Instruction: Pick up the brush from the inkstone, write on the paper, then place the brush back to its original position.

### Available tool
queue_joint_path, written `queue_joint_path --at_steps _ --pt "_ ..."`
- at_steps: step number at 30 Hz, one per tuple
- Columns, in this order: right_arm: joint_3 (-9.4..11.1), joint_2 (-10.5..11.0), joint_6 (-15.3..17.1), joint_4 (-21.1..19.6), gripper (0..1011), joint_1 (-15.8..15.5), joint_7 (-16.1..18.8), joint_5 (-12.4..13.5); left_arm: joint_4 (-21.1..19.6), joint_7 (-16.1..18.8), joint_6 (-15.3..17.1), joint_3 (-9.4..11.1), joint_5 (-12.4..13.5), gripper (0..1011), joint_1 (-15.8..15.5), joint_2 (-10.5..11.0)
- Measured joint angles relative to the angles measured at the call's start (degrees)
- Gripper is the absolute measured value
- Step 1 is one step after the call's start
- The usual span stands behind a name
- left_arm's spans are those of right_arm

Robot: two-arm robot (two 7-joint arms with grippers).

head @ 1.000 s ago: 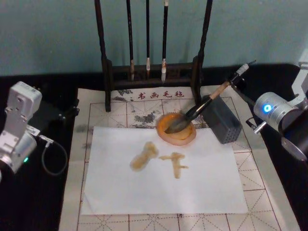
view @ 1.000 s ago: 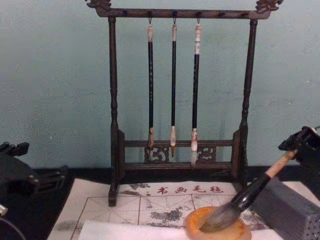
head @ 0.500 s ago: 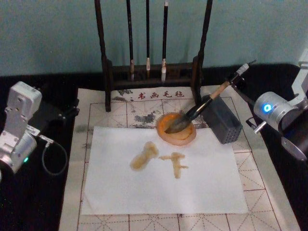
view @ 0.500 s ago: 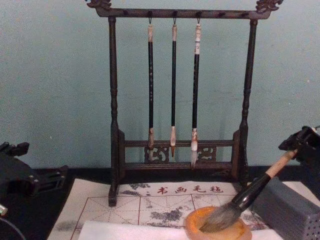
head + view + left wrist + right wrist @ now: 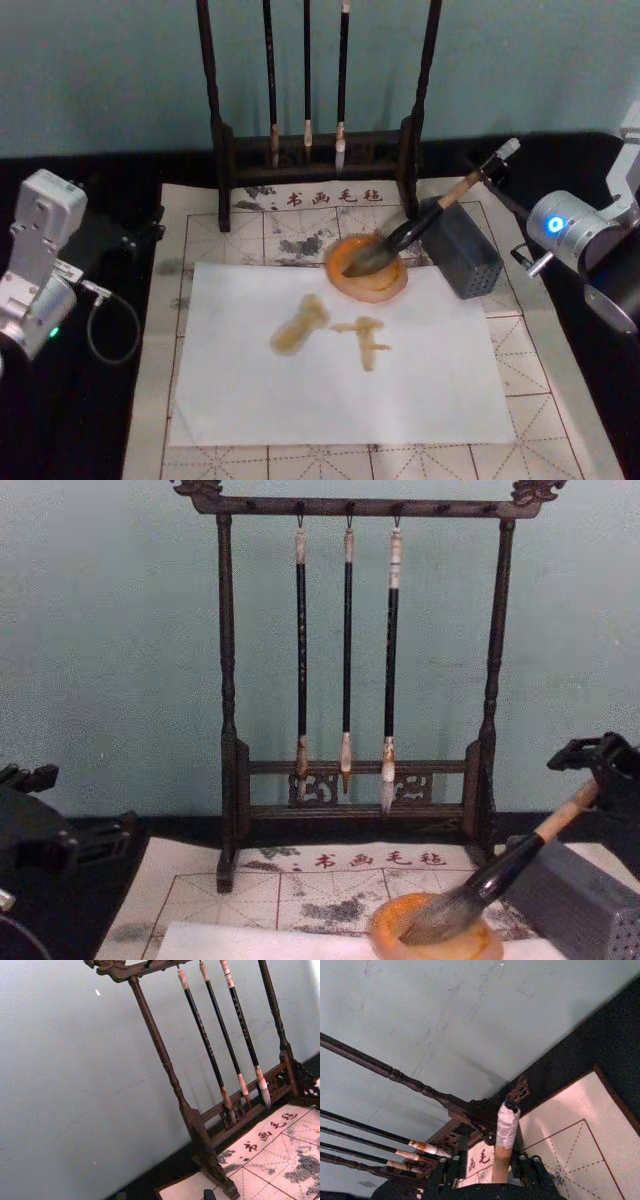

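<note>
Brush tuft in inkstone, right gripper on handle end.
Left gripper parked at mid-left of head view, open. White paper lower centre, two tan marks. Orange inkstone at paper's top edge holds brush tuft; handle slants upper right over grey ribbed block. Right gripper is opening around the handle.

- The brush slants from the right gripper down-left into the inkstone.
- The paper lies nearer than both.
</note>
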Motion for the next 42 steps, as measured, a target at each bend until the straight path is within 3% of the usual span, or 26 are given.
queue_joint_path --at_steps 18,27,34,42 --pt "0.04 -0.01 0.06 0.0 999 -0.05 0.07 -0.07 0.0 0.0 0.0 0.0 0.0 1001 0.0 0.0" --pt "-0.09 0.08 -0.02 0.0 1000 -0.05 0.15 -0.06 0.0 0.0 0.0 0.0 0.0 1001 0.0 0.0" --pt "-1.18 1.51 -0.67 -1.36 1000 -0.63 0.4 0.28 0.0 0.0 0.0 0.0 0.0 1001 0.0 0.0" --pt "-1.56 5.66 -1.24 -7.03 1000 -4.67 -0.27 1.56 0.0 0.0 0.0 0.0 0.0 1001 0.0 0.0"
